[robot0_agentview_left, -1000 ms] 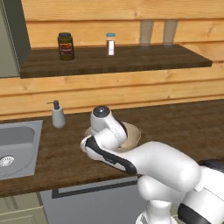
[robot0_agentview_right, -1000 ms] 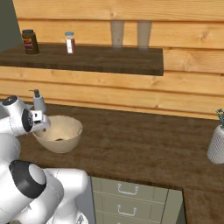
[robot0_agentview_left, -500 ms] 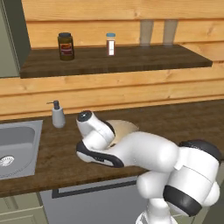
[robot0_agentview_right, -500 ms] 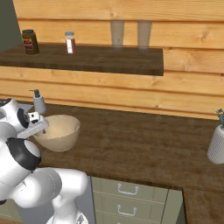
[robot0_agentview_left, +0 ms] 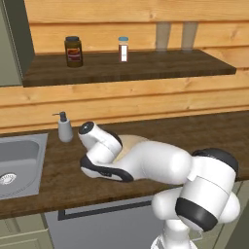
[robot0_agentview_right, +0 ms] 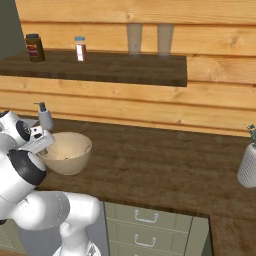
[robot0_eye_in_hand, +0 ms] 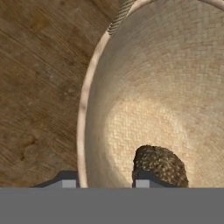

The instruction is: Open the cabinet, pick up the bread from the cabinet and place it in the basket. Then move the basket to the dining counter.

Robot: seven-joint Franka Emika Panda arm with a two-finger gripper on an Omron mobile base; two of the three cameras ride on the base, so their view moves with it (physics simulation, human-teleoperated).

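The tan woven basket [robot0_agentview_right: 67, 152] stands on the dark wood counter [robot0_agentview_right: 165, 165], just right of the soap dispenser. In the left base view my arm hides most of the basket [robot0_agentview_left: 130, 141]. A dark, speckled bread [robot0_eye_in_hand: 160, 164] lies on the basket's floor [robot0_eye_in_hand: 144, 118]. My gripper [robot0_eye_in_hand: 105, 184] is open and straddles the basket's near rim [robot0_eye_in_hand: 84, 113], one fingertip outside the wall and the other inside beside the bread. Seen from the right base view, the gripper [robot0_agentview_right: 42, 146] sits at the basket's left edge.
A soap dispenser [robot0_agentview_left: 64, 128] and a steel sink [robot0_agentview_left: 19, 160] lie to the left. The shelf [robot0_agentview_left: 131, 65] above carries a dark jar [robot0_agentview_left: 74, 51] and a small bottle [robot0_agentview_left: 123, 48]. A white vase [robot0_agentview_right: 248, 165] stands far right. Drawers [robot0_agentview_right: 145, 225] run below the counter.
My arm has swung lower and to the left, bringing the hand down onto the basket's left rim. The basket has stayed in place.
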